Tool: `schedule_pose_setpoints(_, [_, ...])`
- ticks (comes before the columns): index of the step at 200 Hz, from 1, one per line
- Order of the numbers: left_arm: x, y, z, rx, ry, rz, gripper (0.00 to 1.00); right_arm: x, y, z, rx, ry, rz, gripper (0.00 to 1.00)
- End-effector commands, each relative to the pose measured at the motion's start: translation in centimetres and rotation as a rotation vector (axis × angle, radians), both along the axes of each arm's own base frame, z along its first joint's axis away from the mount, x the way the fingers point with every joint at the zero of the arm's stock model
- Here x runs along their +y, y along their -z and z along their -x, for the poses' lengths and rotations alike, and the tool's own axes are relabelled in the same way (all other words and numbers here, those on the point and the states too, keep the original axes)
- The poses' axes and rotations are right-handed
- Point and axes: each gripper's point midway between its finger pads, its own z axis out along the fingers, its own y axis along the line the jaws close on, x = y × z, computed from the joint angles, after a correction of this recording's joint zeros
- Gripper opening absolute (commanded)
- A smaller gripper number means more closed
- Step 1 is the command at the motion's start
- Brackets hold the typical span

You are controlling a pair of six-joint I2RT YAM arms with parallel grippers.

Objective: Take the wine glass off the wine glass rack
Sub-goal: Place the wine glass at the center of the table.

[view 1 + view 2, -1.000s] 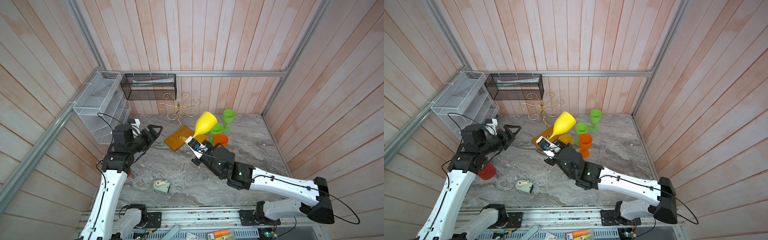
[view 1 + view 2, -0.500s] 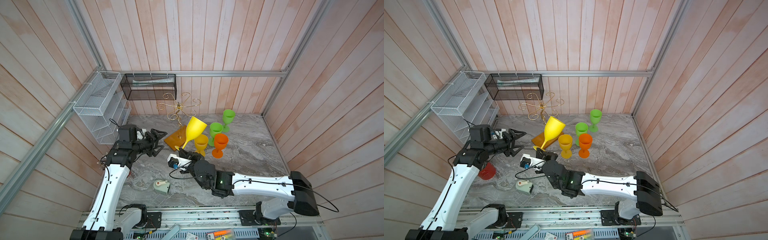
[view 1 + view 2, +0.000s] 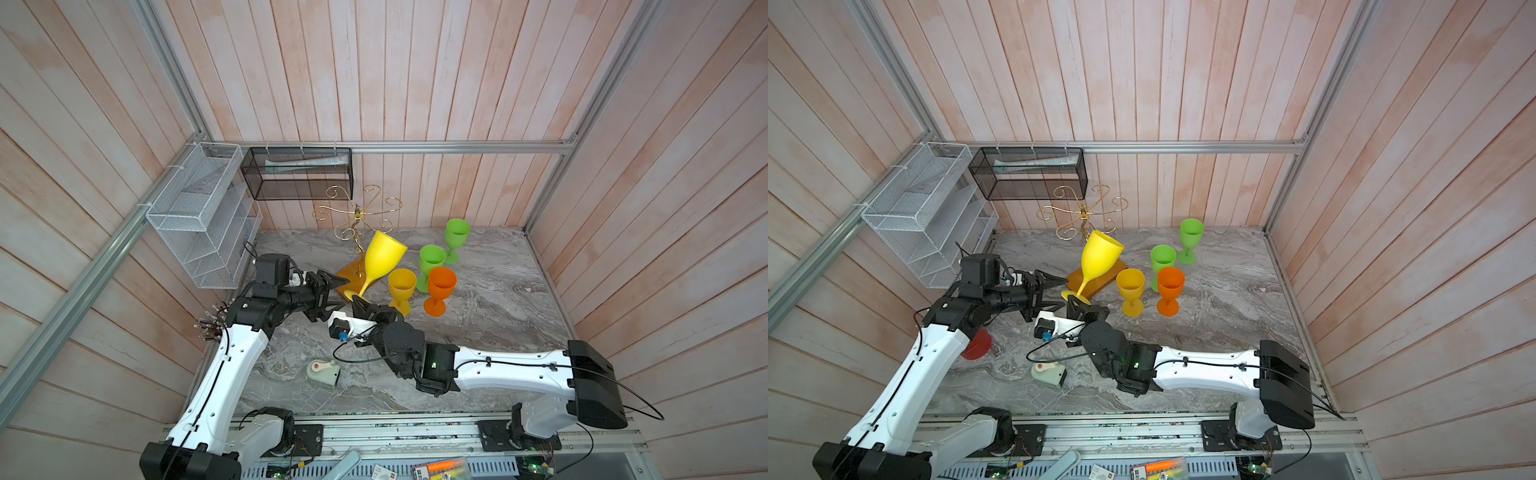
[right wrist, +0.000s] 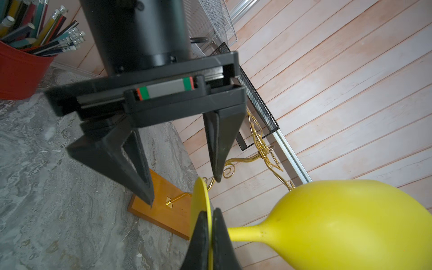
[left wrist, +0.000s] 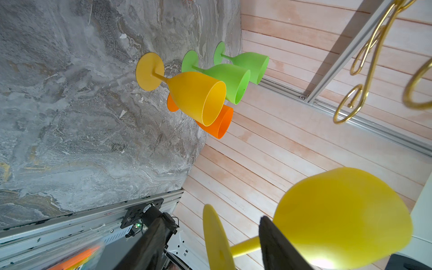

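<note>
The yellow wine glass [image 3: 382, 259] [image 3: 1100, 257] hangs tilted in the air in front of the gold wire wine glass rack [image 3: 357, 212] [image 3: 1084, 214], clear of its arms. My right gripper [image 3: 361, 305] [image 4: 210, 212] is shut on the rim of the glass's round foot. My left gripper [image 3: 334, 293] [image 5: 211, 221] is open, with one finger on each side of the foot disc and stem, touching neither. The glass bowl [image 5: 341, 215] [image 4: 350, 222] fills the near side of both wrist views. The rack's orange-brown base [image 4: 161, 208] lies on the marble just behind.
An amber glass [image 3: 402, 284], an orange glass [image 3: 441, 284] and two green glasses [image 3: 431, 259] [image 3: 457, 232] stand upright to the right. On the walls hang a black mesh basket [image 3: 299, 174] and a white wire shelf [image 3: 199, 208]. A red pencil cup [image 3: 976, 345] and a small pale green device [image 3: 322, 370] sit near the left arm.
My right arm has swung the yellow glass down and to the left, bowl now upward. My left gripper has moved in around the foot and its jaws have narrowed.
</note>
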Motion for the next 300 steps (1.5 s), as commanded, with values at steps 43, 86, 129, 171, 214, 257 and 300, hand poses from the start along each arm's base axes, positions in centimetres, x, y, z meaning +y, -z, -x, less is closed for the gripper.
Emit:
schedule_pose_setpoints(43, [-1.2,-0.6,0.7,0.013,0.023,0.036,0.58,0.6,-0.6,0.1,-0.059,-0.024,-0.011,0.00])
schedule_pose_setpoints(86, [-1.9,-0.6,1.0,0.029,0.027,0.064,0.48,0.8,-0.2,-0.2,-0.085,-0.031,0.012,0.00])
schedule_pose_setpoints(129, [-2.2,-1.6,0.7,0.007,0.028,0.068,0.37,0.6,0.4,-0.6,-0.095,-0.028,0.027,0.00])
schedule_pose_setpoints(171, [-2.5,-1.0,0.6,0.019,0.030,0.066,0.21,0.7,0.9,-1.0,-0.109,-0.023,0.042,0.00])
schedule_pose_setpoints(214, [-2.8,-0.9,0.3,0.013,0.038,0.068,0.10,0.7,1.3,-1.8,-0.136,-0.003,0.062,0.00])
schedule_pose_setpoints(257, [-2.8,-1.1,-0.1,-0.002,0.032,0.066,0.02,0.6,0.8,-2.2,-0.141,-0.001,0.046,0.12])
schedule_pose_setpoints(300, [-2.8,-1.3,-0.5,-0.020,0.033,0.065,0.00,0.3,0.6,-2.4,-0.125,-0.004,0.028,0.17])
